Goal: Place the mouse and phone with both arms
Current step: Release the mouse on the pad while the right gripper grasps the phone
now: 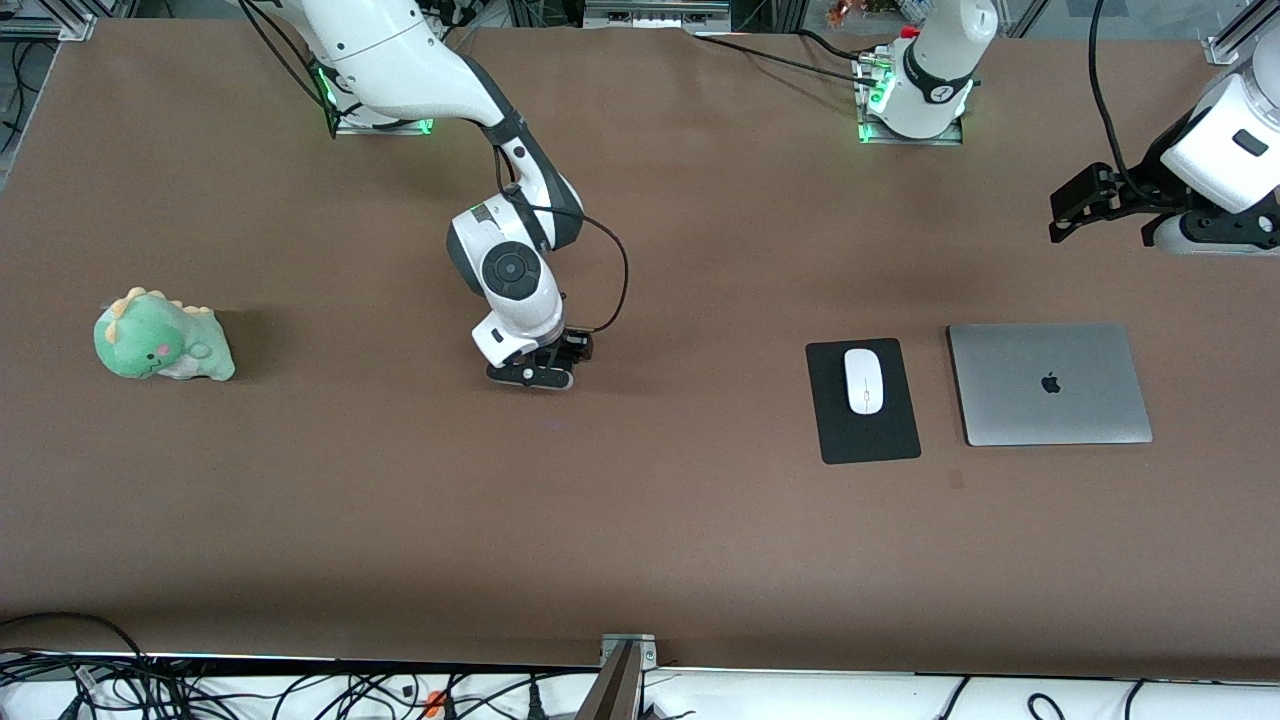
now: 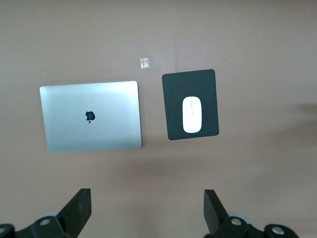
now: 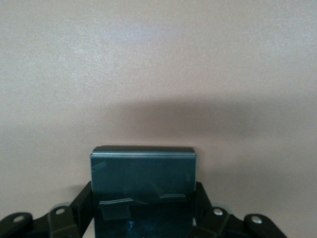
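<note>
Phone [image 3: 142,191]: stiff, glossy, probably slippery; right gripper [image 3: 143,208] clamps its long edges at table level, seemingly securely. Left gripper [image 2: 146,213] waits, jaws wide, empty.

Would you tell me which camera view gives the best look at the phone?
The right wrist view: the phone fills its lower middle, clamped between the right gripper fingers. In the front view that gripper hides the phone, low at mid-table. The left wrist view shows none of it.

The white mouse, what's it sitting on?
The mouse lies on a flat black mouse pad, beside the closed silver laptop. The pad rests on the brown table. The pad's surface directly under the mouse is covered.
</note>
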### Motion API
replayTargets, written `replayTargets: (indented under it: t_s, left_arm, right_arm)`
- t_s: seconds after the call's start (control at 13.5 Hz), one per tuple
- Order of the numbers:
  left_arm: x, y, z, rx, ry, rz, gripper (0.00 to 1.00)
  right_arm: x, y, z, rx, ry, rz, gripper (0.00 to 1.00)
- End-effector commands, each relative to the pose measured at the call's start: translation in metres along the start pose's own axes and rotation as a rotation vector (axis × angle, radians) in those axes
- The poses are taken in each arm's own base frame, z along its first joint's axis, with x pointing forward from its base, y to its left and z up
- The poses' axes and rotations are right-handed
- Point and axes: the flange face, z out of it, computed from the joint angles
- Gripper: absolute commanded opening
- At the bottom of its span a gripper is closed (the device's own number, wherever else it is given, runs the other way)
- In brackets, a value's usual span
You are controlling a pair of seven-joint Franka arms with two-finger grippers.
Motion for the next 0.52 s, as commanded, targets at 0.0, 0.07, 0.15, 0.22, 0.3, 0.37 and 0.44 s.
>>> replayTargets:
  t_s: [0.0, 0.07, 0.15, 0.22, 0.3, 0.37, 0.44]
  left_arm:
    - [-0.001, -0.002, -0.001, 0.011, -0.034, 0.017, 1.00]
    - [-0.001, -0.002, 0.000, 0.009, -0.036, 0.017, 1.00]
    - [0.000, -0.002, -0.001, 0.008, -0.033, 0.015, 1.00]
    - [0.000, -0.002, 0.000, 0.008, -0.035, 0.015, 1.00]
    - [0.000, -0.002, -0.001, 0.008, -0.033, 0.015, 1.00]
    - [0.001, -0.002, 0.000, 0.007, -0.033, 0.014, 1.00]
    - [0.001, -0.003, -0.001, 0.007, -0.032, 0.012, 1.00]
  right_arm:
    - [0.000, 0.000, 0.000, -0.010, 0.014, -0.007, 0.65]
    - [0.002, 0.001, -0.001, -0.011, 0.013, -0.011, 0.56]
    - [0.006, 0.006, -0.004, -0.016, 0.009, -0.010, 0.48]
    - [0.013, 0.009, -0.011, -0.030, -0.010, -0.020, 0.43]
    - [0.024, 0.015, -0.022, -0.053, -0.040, -0.042, 0.39]
    - [0.037, 0.024, -0.035, -0.071, -0.071, -0.066, 0.37]
    - [0.048, 0.035, -0.046, -0.081, -0.097, -0.090, 0.35]
